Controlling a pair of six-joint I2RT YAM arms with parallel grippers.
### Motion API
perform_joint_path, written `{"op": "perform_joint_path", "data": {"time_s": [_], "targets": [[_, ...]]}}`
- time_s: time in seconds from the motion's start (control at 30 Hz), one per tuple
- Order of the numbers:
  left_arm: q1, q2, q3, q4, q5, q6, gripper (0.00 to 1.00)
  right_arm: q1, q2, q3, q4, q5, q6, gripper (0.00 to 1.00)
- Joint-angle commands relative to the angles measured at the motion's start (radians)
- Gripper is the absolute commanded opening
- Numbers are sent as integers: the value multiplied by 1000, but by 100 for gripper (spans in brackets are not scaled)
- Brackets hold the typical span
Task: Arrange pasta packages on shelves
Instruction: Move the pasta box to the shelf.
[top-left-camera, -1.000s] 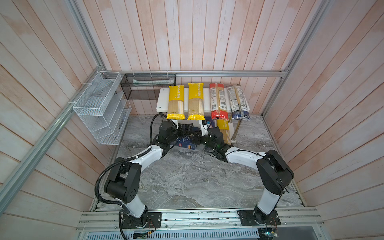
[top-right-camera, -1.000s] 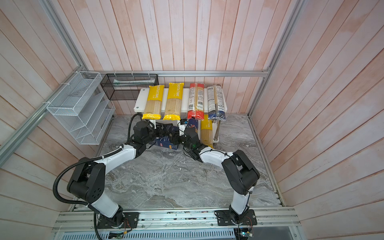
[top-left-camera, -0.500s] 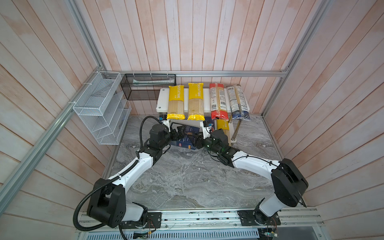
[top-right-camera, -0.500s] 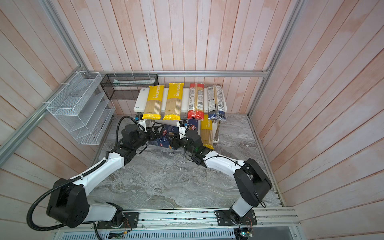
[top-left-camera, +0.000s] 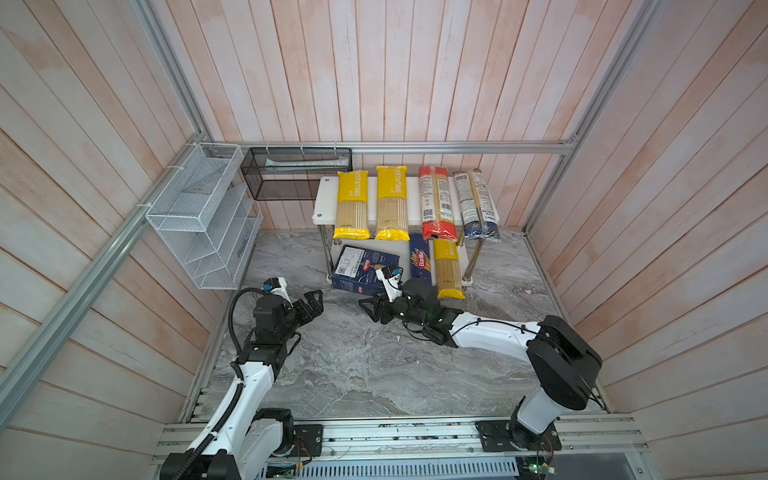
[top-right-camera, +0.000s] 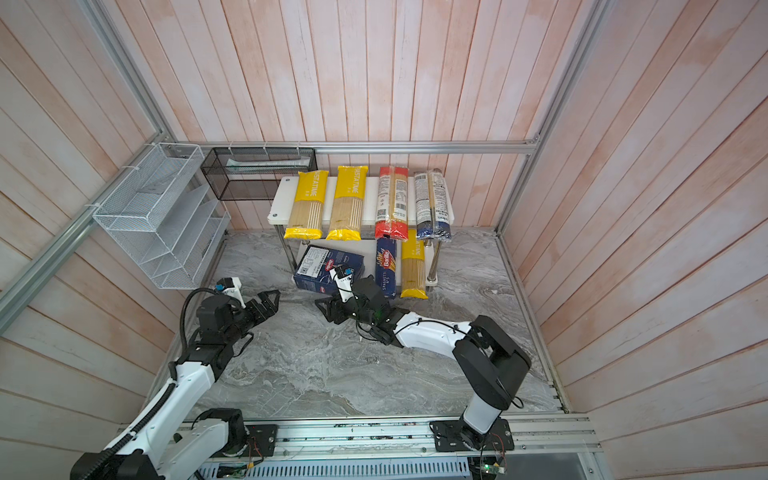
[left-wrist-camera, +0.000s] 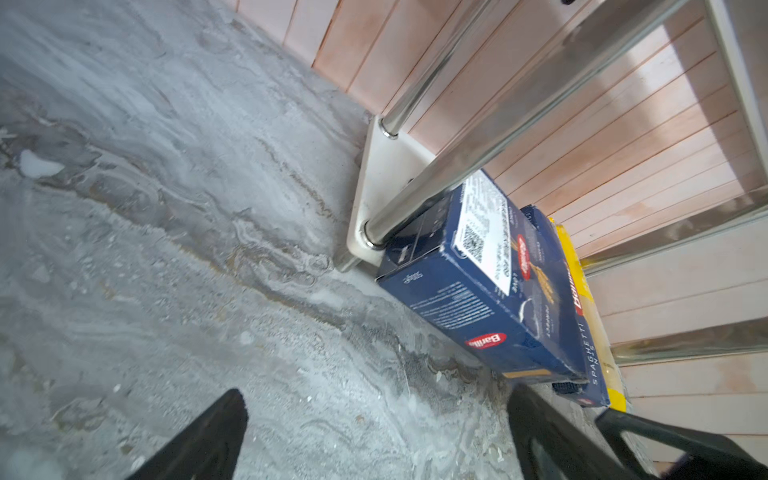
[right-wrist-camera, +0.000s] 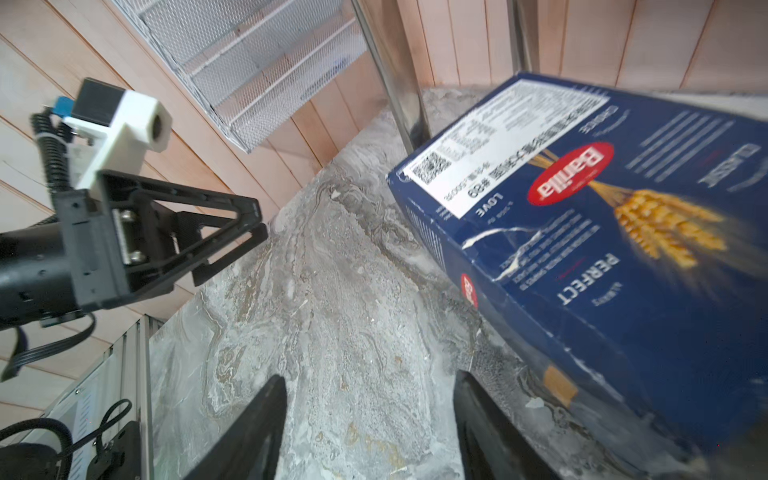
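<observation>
On the upper shelf (top-left-camera: 326, 199) lie two yellow bags (top-left-camera: 352, 205), a red-ended bag (top-left-camera: 434, 203) and a dark-blue-ended bag (top-left-camera: 476, 205). The lower shelf (top-left-camera: 405, 249) carries a wide Barilla box (top-left-camera: 361, 270) lying askew with its front end past the edge, a narrow Barilla box (top-left-camera: 419, 259) and a third yellow bag (top-left-camera: 448, 270). My left gripper (top-left-camera: 316, 303) is open and empty over the floor, left of the wide box (left-wrist-camera: 478, 282). In front of that box (right-wrist-camera: 602, 232), my right gripper (top-left-camera: 365, 309) is also open and empty.
A white wire basket (top-left-camera: 199, 216) hangs on the left wall and a black mesh basket (top-left-camera: 297, 172) on the back wall, beside the rack. Chrome legs (left-wrist-camera: 478, 166) stand at the rack's corners. Marble floor (top-left-camera: 374, 365) spreads in front.
Both arms have drawn back from the lower shelf toward the front. The left gripper has swung well to the left. The wide Barilla box stays on the lower shelf, free of both grippers.
</observation>
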Motion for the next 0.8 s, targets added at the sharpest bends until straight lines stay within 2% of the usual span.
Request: {"op": "perform_joint_path", "data": {"time_s": [0.0,0.27,0.63,0.77], "targets": [[10,-43,-14,-20,8,-28,100,13,69,59,33,-46,11,64],[22,-63,-68,3,4,-34,100,21,189,125,70,-45,15,63],[24,-47,-109,58,34,-23,100,6,287,214,70,4,16,63],[24,-50,-110,53,26,-21,100,-21,301,202,89,-6,41,63]]}}
